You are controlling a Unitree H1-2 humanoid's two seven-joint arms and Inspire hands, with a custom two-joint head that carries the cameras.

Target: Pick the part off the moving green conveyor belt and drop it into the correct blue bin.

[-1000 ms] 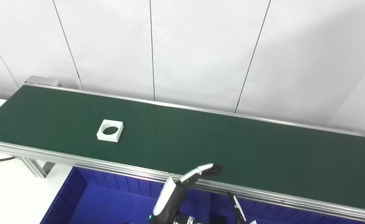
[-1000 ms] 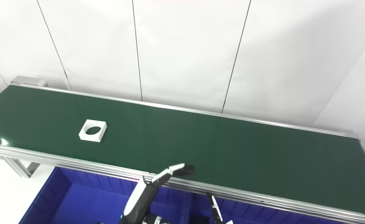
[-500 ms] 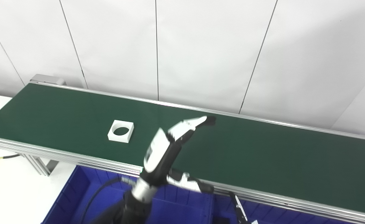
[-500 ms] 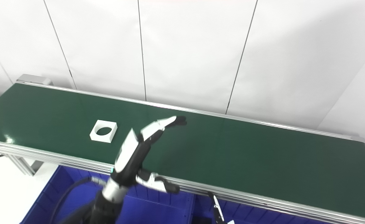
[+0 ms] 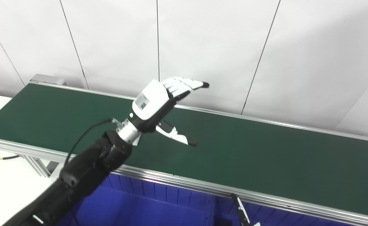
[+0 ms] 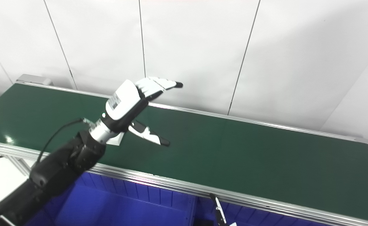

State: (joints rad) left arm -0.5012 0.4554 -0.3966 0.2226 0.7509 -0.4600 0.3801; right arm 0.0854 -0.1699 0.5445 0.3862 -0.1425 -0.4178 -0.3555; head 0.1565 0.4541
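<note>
My left hand (image 5: 159, 100) is raised over the green conveyor belt (image 5: 250, 150), open, with fingers stretched toward the back wall and the thumb spread below them. Nothing is in it. The white square part with a round hole lies on the belt right behind my left wrist; only a white corner of the part (image 6: 116, 141) shows. Just a thin black-and-white tip of my right hand (image 5: 240, 212) pokes up at the bottom edge, below the belt's near rail; its state is hidden.
Blue bins (image 5: 159, 204) sit below the belt's near aluminium rail (image 5: 177, 180), with a divider wall (image 5: 214, 207) between them. A white wall stands close behind the belt. A white table surface (image 5: 2, 185) lies at the lower left.
My left arm has risen and swung left, from near the front rail to high over the belt. It now covers the white part, which drifted right along the belt. The camera shifted slightly.
</note>
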